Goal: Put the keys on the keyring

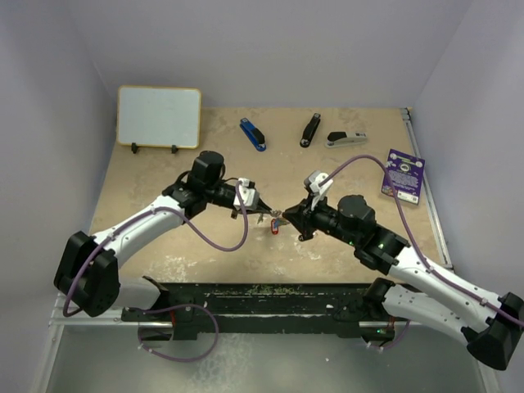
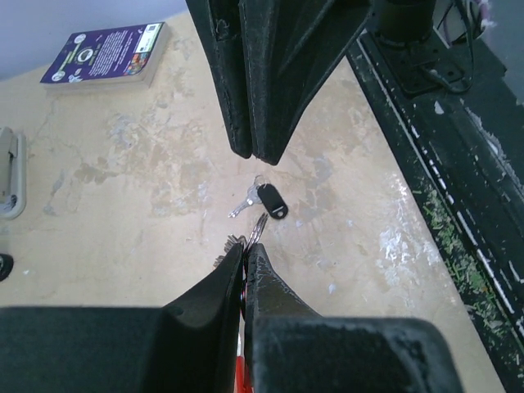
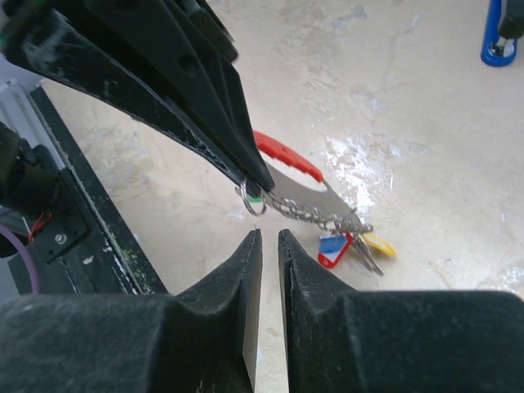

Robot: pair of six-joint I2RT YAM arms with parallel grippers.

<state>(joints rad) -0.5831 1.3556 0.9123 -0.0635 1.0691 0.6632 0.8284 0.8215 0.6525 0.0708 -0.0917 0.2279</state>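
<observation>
Right wrist: keyring [image 3: 315, 203] slanted down-right, pinched in left end effector [image 3: 254, 185]; right end effector [image 3: 268, 237] ajar.

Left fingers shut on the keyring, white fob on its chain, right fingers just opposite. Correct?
Not quite: the fob is red, not white, as the right wrist view shows. The rest holds: the left fingers are shut on the keyring, with the right fingers just opposite.
</observation>
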